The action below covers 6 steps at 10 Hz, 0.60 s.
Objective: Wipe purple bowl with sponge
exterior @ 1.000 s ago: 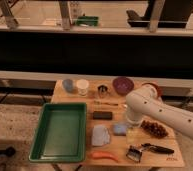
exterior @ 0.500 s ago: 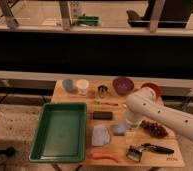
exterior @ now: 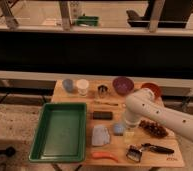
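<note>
The room behind is dim: a dark wall band runs across at 12 o'clock, with pale floor and upright posts beyond it. The wooden surface stands on speckled floor. My white arm comes in from 4 o'clock, bends over the right half and points down.

One green tray fills the surface's 8 o'clock corner. There are two bowls, both on the far edge at 1 o'clock: the purple bowl, and the red-orange bowl just beside it at its 3 o'clock. One grey-blue cloth lies right of the tray. One brown heap sits at 3 o'clock. Two cups stand at 11 o'clock, a blue-grey cup and a white cup. One black bar lies mid-surface.

One sponge lies flat at the purple bowl's 6 o'clock, well apart from it. My jaws hang just beside the sponge, at its 3 o'clock; whether they stand apart or together I cannot tell.
</note>
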Each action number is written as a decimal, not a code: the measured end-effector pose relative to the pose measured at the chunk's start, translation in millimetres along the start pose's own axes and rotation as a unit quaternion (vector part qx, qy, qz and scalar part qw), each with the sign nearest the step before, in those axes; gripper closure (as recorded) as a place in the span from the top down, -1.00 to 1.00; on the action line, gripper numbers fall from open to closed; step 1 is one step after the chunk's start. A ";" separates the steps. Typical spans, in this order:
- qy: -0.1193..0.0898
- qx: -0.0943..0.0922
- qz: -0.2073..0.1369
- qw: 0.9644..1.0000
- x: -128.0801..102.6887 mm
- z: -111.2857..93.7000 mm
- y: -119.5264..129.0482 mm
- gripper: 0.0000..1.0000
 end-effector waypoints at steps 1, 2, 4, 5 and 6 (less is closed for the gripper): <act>-0.001 0.009 -0.015 1.000 1.3 -8.5 -4.5 0.60; -0.004 0.016 -0.029 0.999 -0.6 -16.0 -14.4 0.60; -0.001 0.018 -0.041 0.999 1.8 -15.0 -22.1 0.60; 0.001 0.017 -0.042 0.999 5.0 -11.0 -21.9 0.60; 0.001 0.018 -0.043 0.999 6.6 -6.0 -23.3 0.60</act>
